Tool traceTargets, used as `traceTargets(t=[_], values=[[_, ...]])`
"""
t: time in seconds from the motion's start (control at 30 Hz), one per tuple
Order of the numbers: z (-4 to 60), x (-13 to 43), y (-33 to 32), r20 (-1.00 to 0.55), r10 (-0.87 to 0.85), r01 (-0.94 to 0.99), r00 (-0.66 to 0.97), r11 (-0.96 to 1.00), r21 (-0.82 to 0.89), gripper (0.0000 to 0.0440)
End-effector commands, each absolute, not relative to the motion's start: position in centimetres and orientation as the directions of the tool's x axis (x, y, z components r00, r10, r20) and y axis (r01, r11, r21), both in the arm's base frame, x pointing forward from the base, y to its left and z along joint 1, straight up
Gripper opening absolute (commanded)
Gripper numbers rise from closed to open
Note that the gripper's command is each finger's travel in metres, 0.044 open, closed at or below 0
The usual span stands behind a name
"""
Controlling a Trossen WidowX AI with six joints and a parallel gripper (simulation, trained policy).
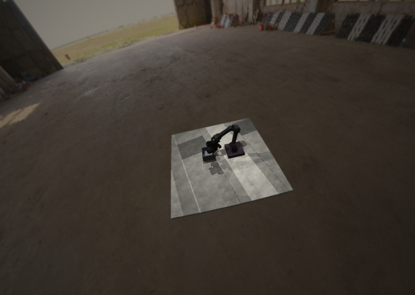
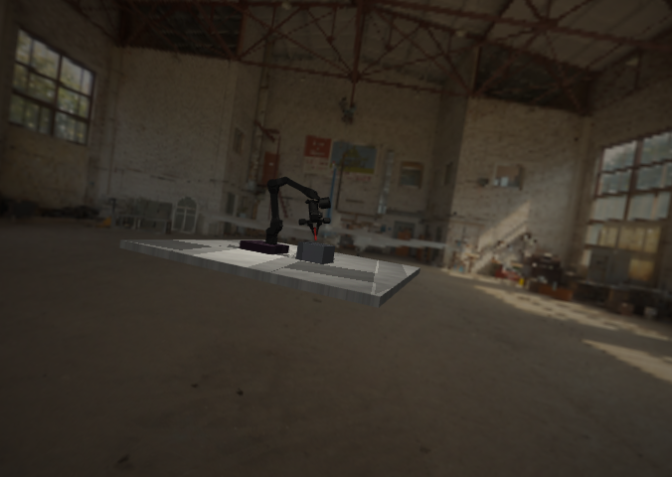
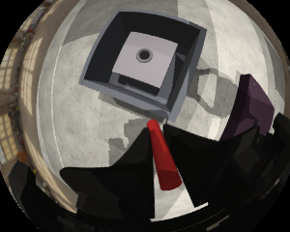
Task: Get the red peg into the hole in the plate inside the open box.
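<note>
Gripping narrow, the gripper (image 1: 213, 151) (image 2: 315, 227) (image 3: 156, 130) is closing its fingers around the red peg (image 1: 213, 153) (image 2: 315, 233) (image 3: 163, 157), which is hanging roughly upright at the level of the open box (image 2: 315, 252) (image 3: 130, 98) (image 1: 209, 157) or just above its rim. The peg is looking smooth, stiff and probably light, unlikely to crush but apt to pivot or slip if its lower end is catching a wall. A squeeze on opposite sides, high on the shaft, is likely serving best — leaving the lower length free for the hole (image 3: 144, 55).

Below, the pale plate (image 3: 127, 54) is lying inside the box, its round hole showing and unfilled. The box is standing toward the table's (image 1: 208, 189) (image 2: 207, 261) (image 3: 68, 121) far-left corner in the top view, with the purple base (image 1: 240, 153) (image 2: 250, 244) (image 3: 253, 103) sitting to its right, nearer the far edge than the near one.

Hiding much of the box from above is the arm (image 1: 223, 133) (image 2: 274, 208); its front wall is screening the plate from the exterior camera. The wrist view is cutting off the table's corners, and dark fingers are blending together — leaving the exact contact, the peg's slight tilt and its clearance over the rim hard to judge.
</note>
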State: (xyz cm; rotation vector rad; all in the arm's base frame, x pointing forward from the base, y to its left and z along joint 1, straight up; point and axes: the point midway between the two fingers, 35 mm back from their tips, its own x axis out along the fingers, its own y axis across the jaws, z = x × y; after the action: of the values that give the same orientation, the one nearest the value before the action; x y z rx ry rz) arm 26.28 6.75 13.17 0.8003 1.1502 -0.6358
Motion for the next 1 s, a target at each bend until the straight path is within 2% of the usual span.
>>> traceTargets(t=[0.0,0.97], values=[[13.5,27.4,5.7,-0.95,-0.053,0.797,0.306,0.56,0.226,0.0],[10.0,32.8,-1.2,-0.964,-0.077,0.867,0.255,0.459,0.193,0.0012]])
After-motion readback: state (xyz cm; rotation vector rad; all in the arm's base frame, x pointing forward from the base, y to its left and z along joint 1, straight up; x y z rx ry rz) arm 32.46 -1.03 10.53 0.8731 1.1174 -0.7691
